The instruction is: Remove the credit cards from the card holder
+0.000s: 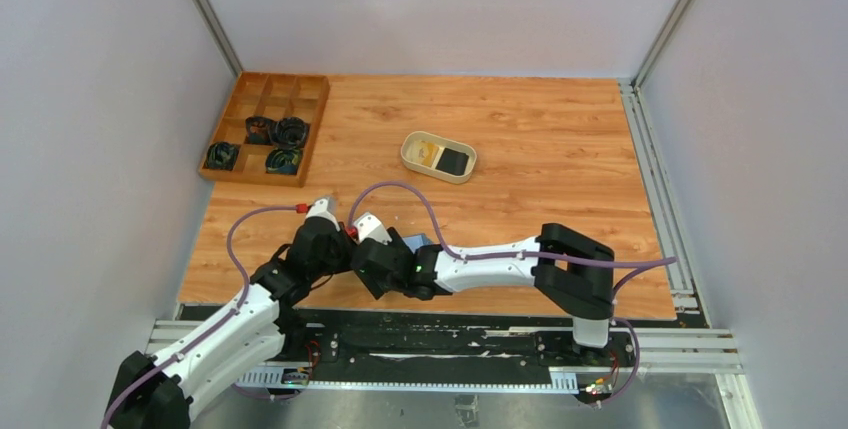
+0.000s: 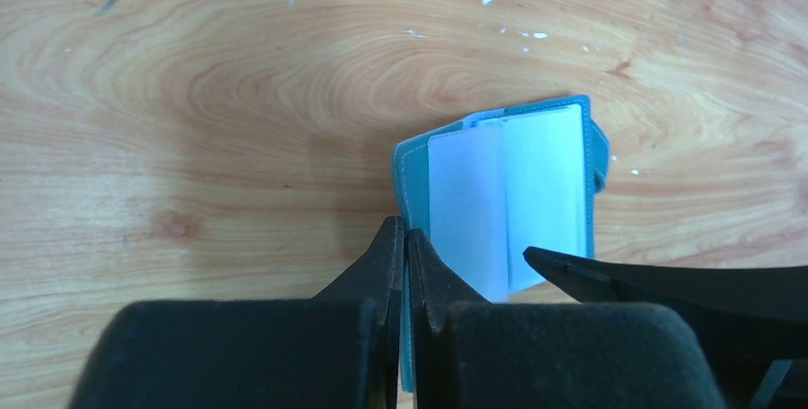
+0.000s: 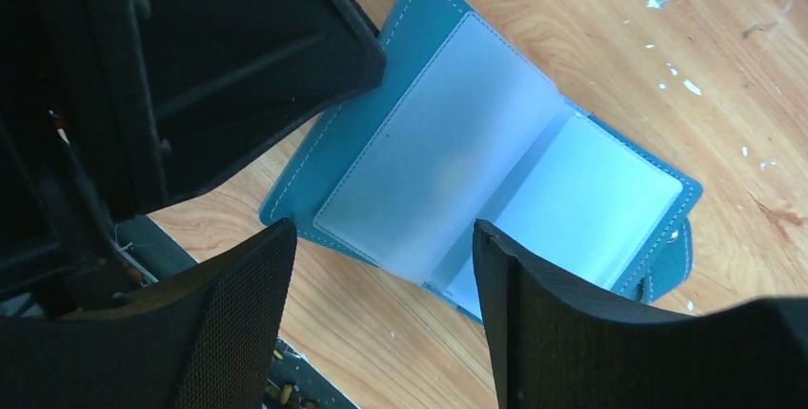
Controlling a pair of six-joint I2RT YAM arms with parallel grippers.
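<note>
The teal-blue card holder (image 3: pixel 495 152) lies open on the wooden table, showing its frosted light-blue sleeves; no card shows in them. My left gripper (image 2: pixel 405 233) is shut on the edge of its left cover. My right gripper (image 3: pixel 381 237) is open just above the holder's near edge, gripping nothing. In the top view both grippers meet over the card holder (image 1: pixel 418 242) near the front edge and hide most of it. Two credit cards, one tan-gold (image 1: pixel 427 153) and one black (image 1: pixel 456 160), lie in the beige oval dish (image 1: pixel 410 159) mid-table.
A brown wooden compartment tray (image 1: pixel 240 99) with several dark coiled items stands at the back left. Grey walls enclose the table on three sides. A metal rail (image 1: pixel 660 209) runs along the right edge.
</note>
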